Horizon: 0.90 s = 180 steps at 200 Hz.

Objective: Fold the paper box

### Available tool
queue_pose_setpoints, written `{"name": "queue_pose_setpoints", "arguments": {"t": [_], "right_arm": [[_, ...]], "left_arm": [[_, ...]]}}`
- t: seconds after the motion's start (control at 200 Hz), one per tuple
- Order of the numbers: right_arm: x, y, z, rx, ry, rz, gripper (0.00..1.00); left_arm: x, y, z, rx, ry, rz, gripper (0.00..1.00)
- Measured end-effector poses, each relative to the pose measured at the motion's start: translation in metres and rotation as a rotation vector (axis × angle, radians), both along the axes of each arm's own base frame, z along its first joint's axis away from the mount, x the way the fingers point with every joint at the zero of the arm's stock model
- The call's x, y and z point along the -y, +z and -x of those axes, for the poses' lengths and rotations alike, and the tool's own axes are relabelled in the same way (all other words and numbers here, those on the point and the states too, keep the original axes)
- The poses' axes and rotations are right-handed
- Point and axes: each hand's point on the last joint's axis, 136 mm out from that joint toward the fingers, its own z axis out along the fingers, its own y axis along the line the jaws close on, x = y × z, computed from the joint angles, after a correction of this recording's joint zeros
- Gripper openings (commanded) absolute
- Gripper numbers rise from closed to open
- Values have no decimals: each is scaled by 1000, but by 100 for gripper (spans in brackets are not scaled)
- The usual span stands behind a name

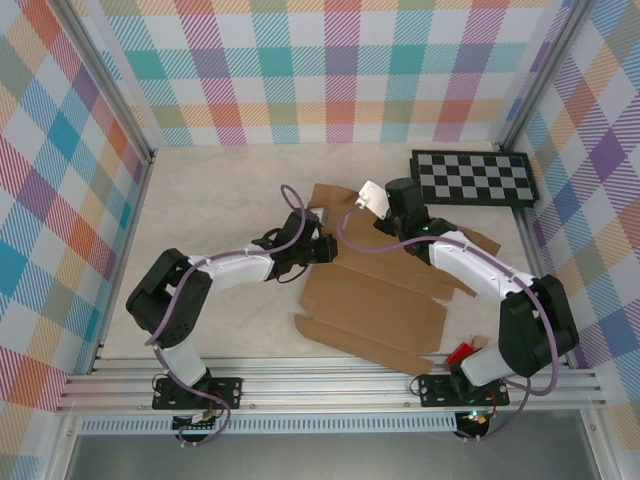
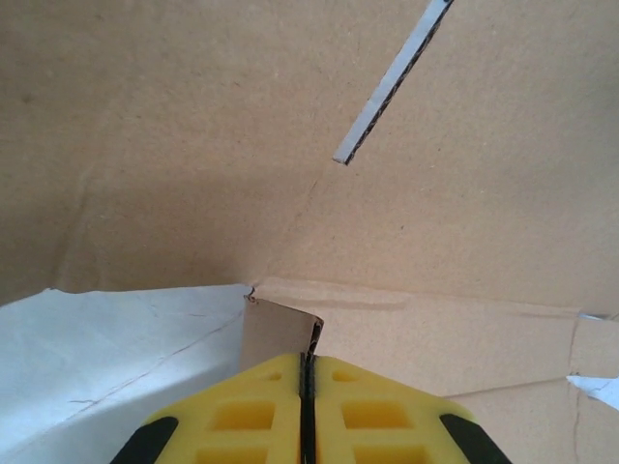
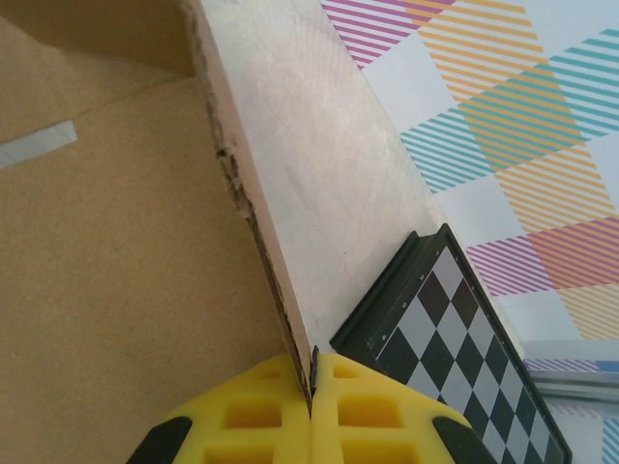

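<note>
A pale, marbled worktop is closed in by walls of pastel plaid, with an aluminium rail along its 6 o'clock edge.

The paper box is at the middle of the worktop, a brown die-cut cardboard sheet. Most of it is flat and spreads toward 5 o'clock. Its 12 o'clock part is lifted off the surface between the two arms. Seen from the left wrist, a narrow slit cuts through the raised panel.

The left gripper comes at the sheet from 9 o'clock. Its yellow fingers are pressed together, with a small cardboard tab pinched in the seam between them. Pale worktop shows at 8 o'clock in that view.

The right gripper reaches in from 3 o'clock. It is closed on the thin, rough-cut edge of a cardboard panel. The edge runs up out of the seam between the fingers toward 11 o'clock in the right wrist view. Brown board lies on the 9 o'clock side of it, and bare worktop on the other.

A black-and-white checkerboard panel lies flat at 2 o'clock on the worktop, near the box but apart from it. In the right wrist view it is just beside the gripper, at 4 o'clock.
</note>
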Motion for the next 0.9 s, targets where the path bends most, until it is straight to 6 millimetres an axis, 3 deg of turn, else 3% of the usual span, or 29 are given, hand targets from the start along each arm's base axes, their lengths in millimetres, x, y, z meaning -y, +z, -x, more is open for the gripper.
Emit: {"name": "queue_pose_setpoints", "arguments": {"t": [0.135, 0.275, 0.425, 0.595, 0.68, 0.755, 0.9], "right_arm": [[-4, -1, 3, -9, -5, -23, 0], [-8, -2, 5, -13, -6, -38, 0], [-10, -10, 7, -15, -1, -38, 0], [-8, -17, 9, -19, 0, -33, 0], [-8, -17, 9, -12, 0, -26, 0], [-8, -16, 8, -5, 5, -18, 0], [-8, -17, 8, 4, 22, 5, 0]], "left_arm": [[9, -17, 5, -42, 6, 6, 21], [24, -22, 15, -49, -20, 16, 26], [35, -25, 22, -63, -26, 39, 45], [36, -20, 20, -44, -28, 45, 56], [28, -8, 19, -24, -28, 40, 59], [16, 15, 19, 6, -27, 44, 60], [-38, 77, -1, 124, 27, 45, 62]]}}
